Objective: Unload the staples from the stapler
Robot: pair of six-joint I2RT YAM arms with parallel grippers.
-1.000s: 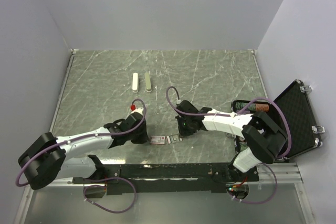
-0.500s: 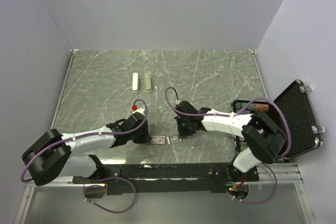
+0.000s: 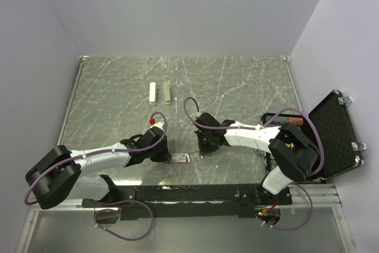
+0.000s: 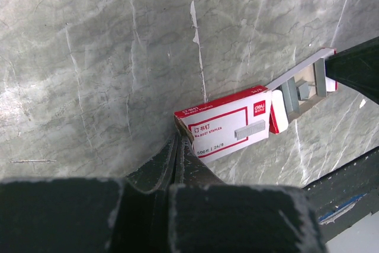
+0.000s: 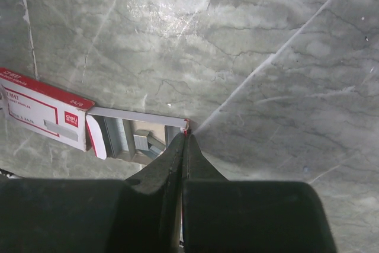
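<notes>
A red-and-white staple box lies near the table's front with its inner tray slid out to the right. Short grey staples lie in the tray. My left gripper is shut on the brown flap at the box's left end. My right gripper is shut on the tray's far end wall. Two slim stapler-like bars, one white and one grey-green, lie side by side farther back, away from both grippers.
An open black case stands at the right edge, with a brown and green item by its left side. Grey walls close the table at the back and sides. The arms' base rail runs along the front.
My right wrist has shifted slightly left, still shut on the tray's end. The left arm and the box have barely moved.
</notes>
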